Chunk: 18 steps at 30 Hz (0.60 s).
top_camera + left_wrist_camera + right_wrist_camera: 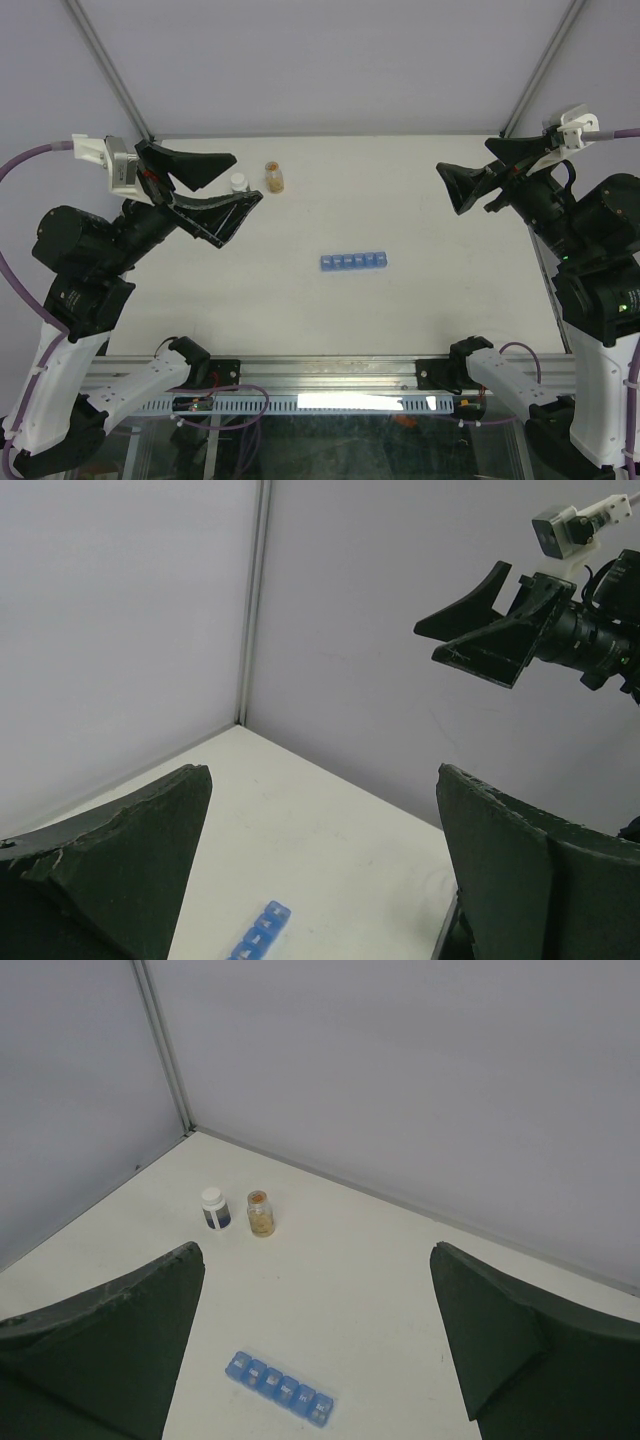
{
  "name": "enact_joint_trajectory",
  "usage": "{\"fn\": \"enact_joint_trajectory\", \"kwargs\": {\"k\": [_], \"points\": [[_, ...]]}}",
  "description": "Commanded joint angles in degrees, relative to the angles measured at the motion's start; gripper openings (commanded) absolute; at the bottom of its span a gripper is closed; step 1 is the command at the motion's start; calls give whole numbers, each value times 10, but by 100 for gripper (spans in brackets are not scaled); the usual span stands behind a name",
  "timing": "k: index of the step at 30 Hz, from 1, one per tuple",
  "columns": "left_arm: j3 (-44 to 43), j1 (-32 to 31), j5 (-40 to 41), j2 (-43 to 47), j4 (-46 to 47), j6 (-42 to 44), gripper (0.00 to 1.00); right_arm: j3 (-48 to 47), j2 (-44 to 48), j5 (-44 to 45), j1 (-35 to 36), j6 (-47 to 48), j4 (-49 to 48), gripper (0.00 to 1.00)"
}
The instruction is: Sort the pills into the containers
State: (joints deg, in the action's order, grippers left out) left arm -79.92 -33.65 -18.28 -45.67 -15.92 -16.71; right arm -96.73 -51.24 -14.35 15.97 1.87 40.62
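Observation:
The pills show as an amber cluster inside a small clear uncapped vial (274, 178) at the back left of the table, also in the right wrist view (260, 1215). The blue pill-organiser strip (353, 261) lies flat mid-table with its lids down; it shows in the right wrist view (280, 1389) and partly in the left wrist view (258, 935). My left gripper (245, 178) is open and empty, raised near the vials. My right gripper (448, 188) is open and empty, raised over the right side of the table. Both wrist views show wide-apart fingers with nothing between them.
A white-capped vial (238, 182) with a dark label stands just left of the amber vial, also in the right wrist view (214, 1208). Grey walls and a corner post (165, 1050) close the back. A metal rail (320, 372) runs along the near edge.

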Motion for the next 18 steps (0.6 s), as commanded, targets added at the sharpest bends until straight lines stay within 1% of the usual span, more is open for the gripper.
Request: {"fn": "enact_joint_trajectory", "kwargs": {"k": [1,18], "points": [[-17,4,-8,3,-5,13,99,-8,4,5,-2,-2,-19,99],[-16,4,-8,2,-6,13,99,1,4,14,-3,10,-23,99]]}}
